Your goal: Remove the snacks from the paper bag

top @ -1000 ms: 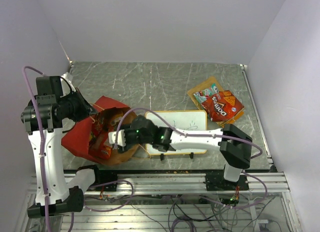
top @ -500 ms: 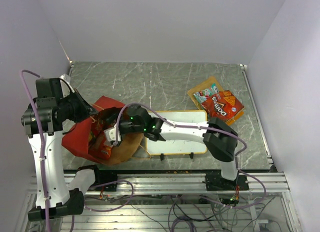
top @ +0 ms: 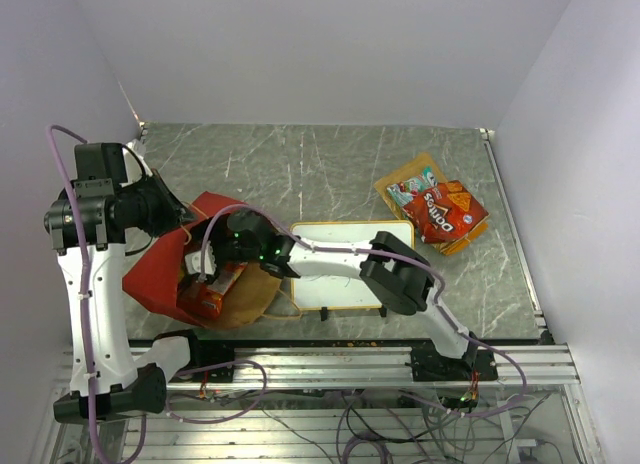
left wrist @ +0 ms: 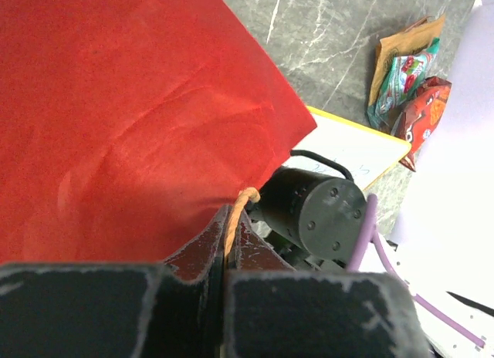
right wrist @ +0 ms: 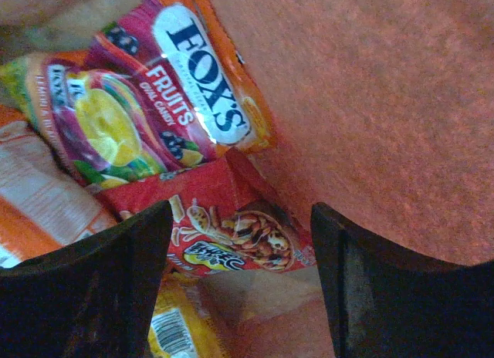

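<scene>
The left gripper (top: 178, 222) is clenched on the twine handle (left wrist: 238, 207) of the red paper bag (top: 158, 274). The cord is pinched between the fingers (left wrist: 197, 254), and the bag's red wall (left wrist: 131, 103) rises just beyond their tips, tilted up off the grey marbled table (top: 300, 164). The bag's brown-lined mouth gapes toward the right arm.

The right gripper (top: 215, 269) reaches into that mouth with its fingers (right wrist: 116, 281) spread apart and grasping nothing. Several snacks lie inside the bag:
- A small red packet printed with crunchy snacks (right wrist: 231, 238) lies in the gap between the fingers, just past the tips.
- A Fox's Fruits candy packet (right wrist: 154, 103) lies beyond the tips, toward the left finger.
- An orange-and-white packet (right wrist: 35, 211) lies beside the left finger.
- A yellow packet with a barcode (right wrist: 176, 321) shows beneath the red one, near the left finger's inner face.
- The bag's orange-lit paper wall fills the space past the right finger.

Further right, behind the right gripper's wrist, a yellow-framed whiteboard (top: 350, 234) lies flat under the arm. Well clear of both grippers, at the table's right side, are more snacks:
- A red Doritos bag (top: 450, 212).
- A teal packet (top: 408, 191), touching the Doritos bag.
- A flat orange bag (top: 418, 170), beneath both.
</scene>
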Robot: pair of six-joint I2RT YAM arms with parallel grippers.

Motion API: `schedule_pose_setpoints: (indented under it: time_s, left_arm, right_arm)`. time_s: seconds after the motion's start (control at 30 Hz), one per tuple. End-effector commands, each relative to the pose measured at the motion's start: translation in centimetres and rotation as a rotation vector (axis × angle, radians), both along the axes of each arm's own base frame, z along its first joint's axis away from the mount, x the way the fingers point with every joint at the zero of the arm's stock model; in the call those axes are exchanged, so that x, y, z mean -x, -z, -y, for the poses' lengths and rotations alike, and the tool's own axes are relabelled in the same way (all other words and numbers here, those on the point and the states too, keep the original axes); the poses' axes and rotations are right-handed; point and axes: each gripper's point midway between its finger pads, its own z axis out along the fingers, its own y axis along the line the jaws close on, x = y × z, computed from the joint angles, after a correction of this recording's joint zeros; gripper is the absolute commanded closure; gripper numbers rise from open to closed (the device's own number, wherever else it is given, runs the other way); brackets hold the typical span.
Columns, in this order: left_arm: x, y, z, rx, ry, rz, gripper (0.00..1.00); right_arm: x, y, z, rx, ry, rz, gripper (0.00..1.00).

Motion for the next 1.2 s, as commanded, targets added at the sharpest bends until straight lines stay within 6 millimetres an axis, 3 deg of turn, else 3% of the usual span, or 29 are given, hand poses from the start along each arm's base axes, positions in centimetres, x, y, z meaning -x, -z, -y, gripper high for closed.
schedule_pose_setpoints:
  time_s: [0.0, 0.27, 0.4, 0.47, 0.6, 0.73, 0.9, 1.17]
  left_arm:
    - [0.4, -0.7, 0.6, -0.007, 0.063, 0.022, 0.93]
    - [1.0, -0.2, 0.7, -0.011, 0.100, -0.015, 0.93]
    - [1.1, 0.1, 0.7, -0.015, 0.108, -0.025, 0.93]
    - [1.2, 0.2, 0.6, -0.025, 0.110, -0.033, 0.93]
    - [1.0, -0.2, 0.1, -0.051, 0.098, -0.030, 0.93]
    - [0.8, -0.3, -0.4, -0.071, 0.078, -0.029, 0.93]
    - [0.5, -0.8, -1.1, -0.104, 0.052, -0.022, 0.93]
    - [-0.5, -1.0, -0.8, -0.066, 0.017, 0.026, 0.93]
  right_arm:
    - [-2.1, -0.3, -1.3, -0.070, 0.104, 0.006, 0.25]
    - [-4.3, 1.6, -2.2, -0.073, 0.225, 0.017, 0.24]
    - [-5.7, 2.3, -2.4, -0.080, 0.298, 0.026, 0.29]
    - [-6.3, 2.2, -2.5, -0.092, 0.327, 0.034, 0.35]
    - [-7.3, 1.2, -2.6, -0.126, 0.362, 0.039, 0.63]
    - [-7.9, 0.2, -2.2, -0.129, 0.385, 0.043, 0.79]
    - [-7.3, -1.4, -1.5, -0.101, 0.351, 0.039, 0.99]
    - [-3.7, -4.6, 0.6, -0.142, 0.255, -0.072, 1.00]
